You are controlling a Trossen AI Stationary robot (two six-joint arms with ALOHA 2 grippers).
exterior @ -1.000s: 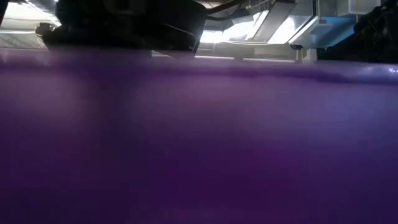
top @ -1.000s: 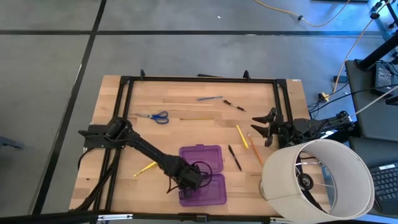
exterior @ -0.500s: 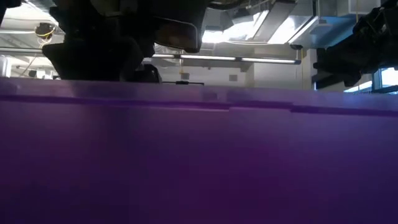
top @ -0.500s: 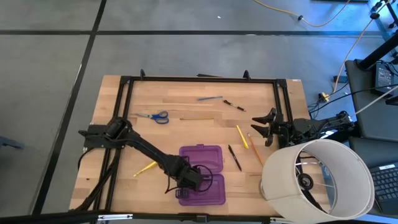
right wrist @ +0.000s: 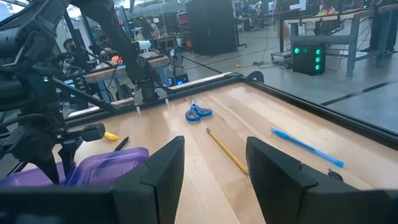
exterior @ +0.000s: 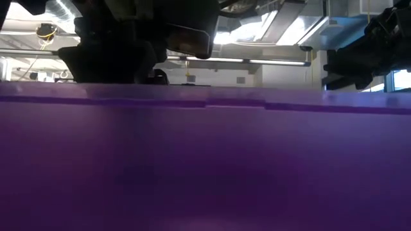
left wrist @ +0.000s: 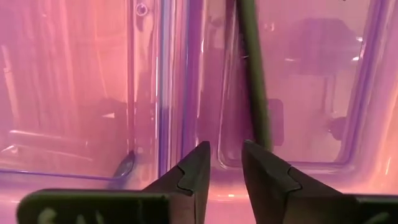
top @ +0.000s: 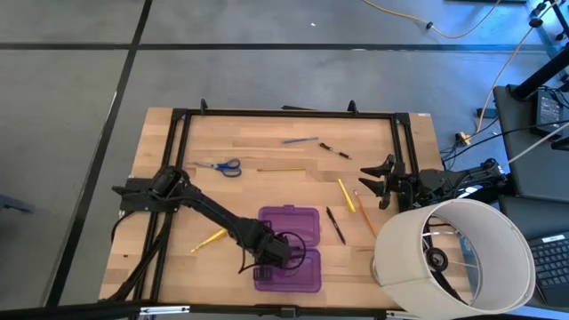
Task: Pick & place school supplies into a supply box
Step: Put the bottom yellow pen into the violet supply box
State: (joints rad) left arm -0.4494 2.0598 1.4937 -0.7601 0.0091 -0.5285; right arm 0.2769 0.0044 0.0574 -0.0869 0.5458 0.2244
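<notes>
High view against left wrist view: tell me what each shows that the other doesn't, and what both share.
Only the high view shows the scissors, the blue pen, the pencils, the white cylinder and the right gripper open at the table's right edge. Only the left wrist view shows the left gripper with fingers slightly apart, and a dark pen lying inside. Both show the purple box.

The left gripper (left wrist: 222, 163) hangs right over the open supply box (left wrist: 81, 93), its two dark fingers (left wrist: 194, 171) a narrow gap apart with nothing between them. Below the tips lies the box's translucent purple-pink plastic, a ridge running between its two halves. A dark pen (left wrist: 254, 74) lies lengthwise in one half, close to the ridge.
</notes>
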